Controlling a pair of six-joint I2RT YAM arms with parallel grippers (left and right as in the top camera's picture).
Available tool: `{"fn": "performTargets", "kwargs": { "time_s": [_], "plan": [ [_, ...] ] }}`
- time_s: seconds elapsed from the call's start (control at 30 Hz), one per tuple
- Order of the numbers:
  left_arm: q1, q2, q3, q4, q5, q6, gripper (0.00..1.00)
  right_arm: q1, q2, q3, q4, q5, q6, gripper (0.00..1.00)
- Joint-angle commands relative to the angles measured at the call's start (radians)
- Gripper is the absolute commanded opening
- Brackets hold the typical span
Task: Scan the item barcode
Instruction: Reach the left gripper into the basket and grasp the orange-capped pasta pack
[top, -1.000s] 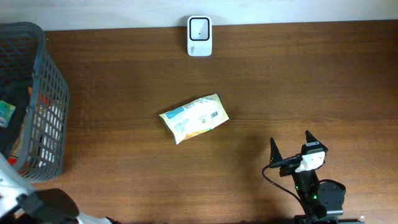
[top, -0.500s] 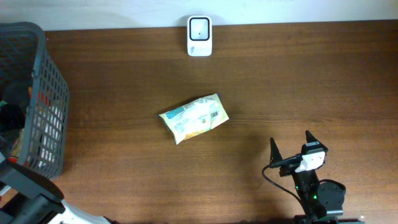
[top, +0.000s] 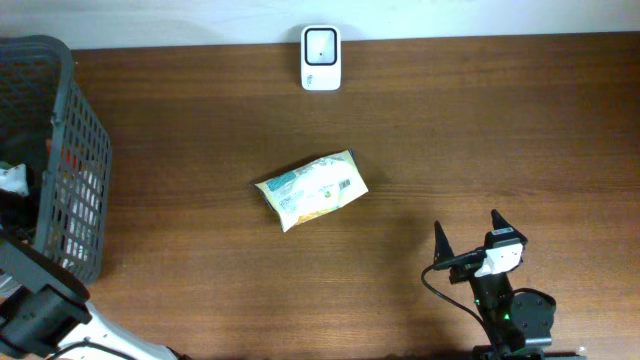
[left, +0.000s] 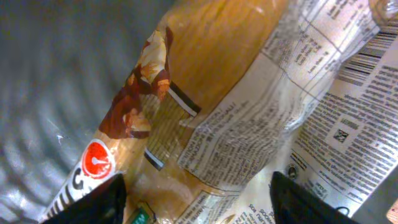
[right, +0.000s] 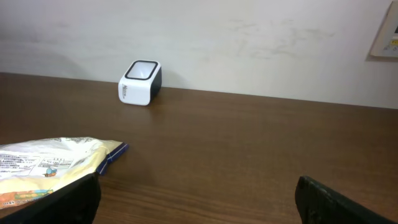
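A white and yellow packet (top: 312, 190) lies flat mid-table with a printed barcode facing up; its end shows at the left of the right wrist view (right: 50, 165). The white scanner (top: 321, 58) stands at the far edge (right: 140, 82). My right gripper (top: 467, 235) rests open near the front right, nothing between its fingers (right: 199, 205). My left arm (top: 35, 300) reaches into the grey basket (top: 85, 150). There my left gripper (left: 199, 205) straddles a golden-brown packet (left: 205, 93), one finger (left: 93, 199) at each side; whether they pinch it does not show.
A white packet with a barcode (left: 354, 124) lies beside the brown one inside the basket. The basket's mesh wall stands along the table's left edge. A pale wall rises behind the scanner.
My left arm has shifted at the basket's near corner and sits lower in it. The packet on the table, the scanner and the right arm have not moved.
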Motion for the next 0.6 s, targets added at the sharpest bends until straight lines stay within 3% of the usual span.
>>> {"fn": "performTargets", "kwargs": {
  "time_s": [0.0, 0.07, 0.17, 0.2, 0.57],
  "plan": [
    [0.002, 0.076, -0.034, -0.007, 0.013, 0.008, 0.56, 0.008, -0.006, -0.008, -0.002, 0.008, 0.005, 0.99],
    [0.002, 0.077, -0.034, 0.001, 0.013, 0.008, 0.39, 0.008, -0.006, -0.008, -0.002, 0.009, 0.005, 0.99],
    [0.002, 0.077, -0.034, 0.012, 0.013, 0.008, 0.06, 0.008, -0.006, -0.008, -0.002, 0.008, 0.005, 0.99],
    [0.002, 0.077, -0.034, 0.014, 0.013, 0.008, 0.0, 0.008, -0.006, -0.008, -0.002, 0.008, 0.005, 0.99],
    [0.002, 0.076, 0.027, -0.016, -0.021, -0.043, 0.0, 0.008, -0.006, -0.008, -0.002, 0.008, 0.005, 0.99]
  ]
}}
